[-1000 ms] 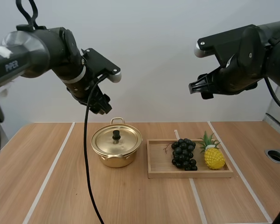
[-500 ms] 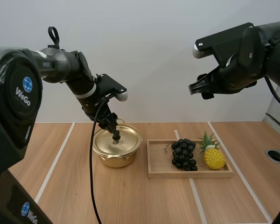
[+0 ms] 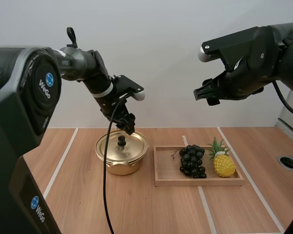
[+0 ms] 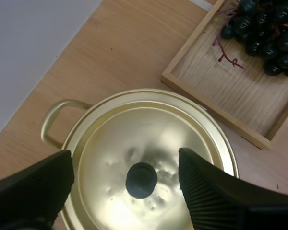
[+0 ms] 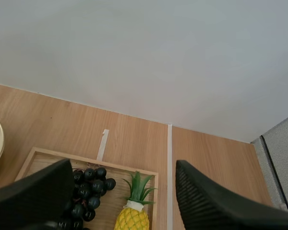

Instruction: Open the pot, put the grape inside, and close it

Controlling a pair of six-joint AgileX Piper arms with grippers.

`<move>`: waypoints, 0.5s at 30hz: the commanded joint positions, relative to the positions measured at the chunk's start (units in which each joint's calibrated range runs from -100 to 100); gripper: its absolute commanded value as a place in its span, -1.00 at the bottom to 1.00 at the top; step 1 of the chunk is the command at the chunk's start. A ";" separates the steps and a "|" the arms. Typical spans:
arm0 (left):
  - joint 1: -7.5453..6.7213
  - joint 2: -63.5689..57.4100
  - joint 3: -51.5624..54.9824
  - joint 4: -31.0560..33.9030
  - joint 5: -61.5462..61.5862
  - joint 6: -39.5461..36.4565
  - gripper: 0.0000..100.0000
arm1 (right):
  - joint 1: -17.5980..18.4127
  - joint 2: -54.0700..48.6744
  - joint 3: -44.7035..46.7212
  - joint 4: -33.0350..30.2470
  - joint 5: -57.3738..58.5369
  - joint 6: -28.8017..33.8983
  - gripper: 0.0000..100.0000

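step: lid grab, not yet made
left gripper (image 3: 128,125): jaws wide apart, empty, above knob (image 4: 141,180), one finger either side
how: descend straight, centre on knob, pinch, lift vertically
pot (image 3: 118,165): lid (image 4: 182,129) on, just beside tray (image 3: 200,183)
grapes (image 3: 192,161): in tray, next to pineapple (image 3: 224,165)
right gripper (image 3: 201,93): spread wide, empty, high above tray
room: bare table (image 3: 63,195) left of pot for the lid; tray rim close on the other side

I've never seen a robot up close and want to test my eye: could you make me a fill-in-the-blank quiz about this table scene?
The gold lid sits ___ the pot. The left hand hangs open just above the lid's black ___. The grapes lie in the wooden tray beside a yellow ___.
Missing words: on; knob; pineapple.
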 commanded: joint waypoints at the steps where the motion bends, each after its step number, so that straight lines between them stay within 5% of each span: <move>1: -0.50 1.48 -1.30 0.25 -0.32 -1.15 1.00 | 0.12 -0.28 -0.29 0.16 0.25 -0.54 1.00; 15: -0.50 8.51 -4.06 4.45 1.31 -4.14 1.00 | 0.12 -0.28 -0.29 0.41 -0.52 -0.52 1.00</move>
